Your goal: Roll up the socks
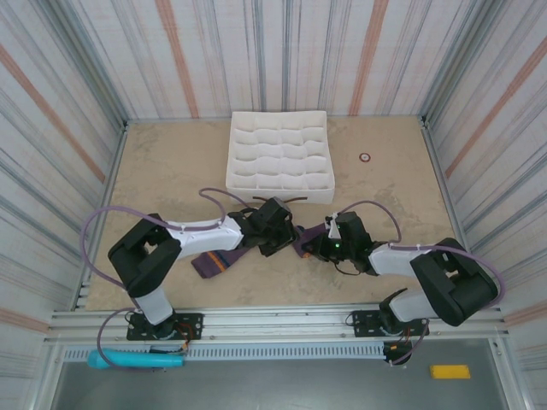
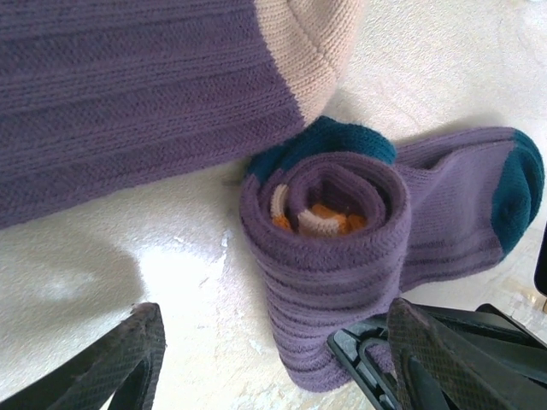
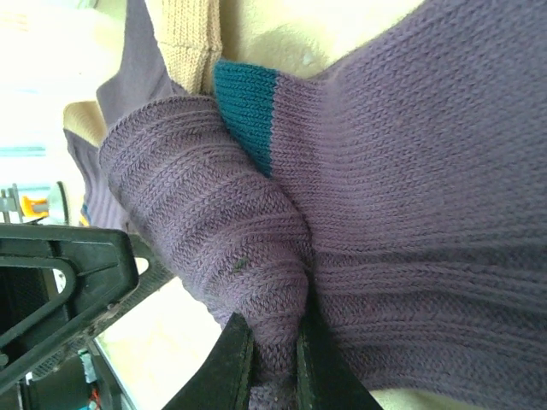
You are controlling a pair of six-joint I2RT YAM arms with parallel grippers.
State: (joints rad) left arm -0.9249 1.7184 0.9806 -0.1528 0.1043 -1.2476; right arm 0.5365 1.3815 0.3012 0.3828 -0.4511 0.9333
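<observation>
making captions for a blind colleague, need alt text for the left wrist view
A purple rolled sock with teal patches lies on the pale table, its spiral end showing orange and peach inside. A flat sock, purple with a peach toe, lies behind it, and the left gripper is open at the bottom edge.

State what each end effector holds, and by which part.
Right end effector pinches the teal-heeled sock by a purple fold beside its roll; left end effector holds nothing.

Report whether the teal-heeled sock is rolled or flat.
Partly rolled: the sock coils in a spiral at one end; its foot lies flat.
</observation>
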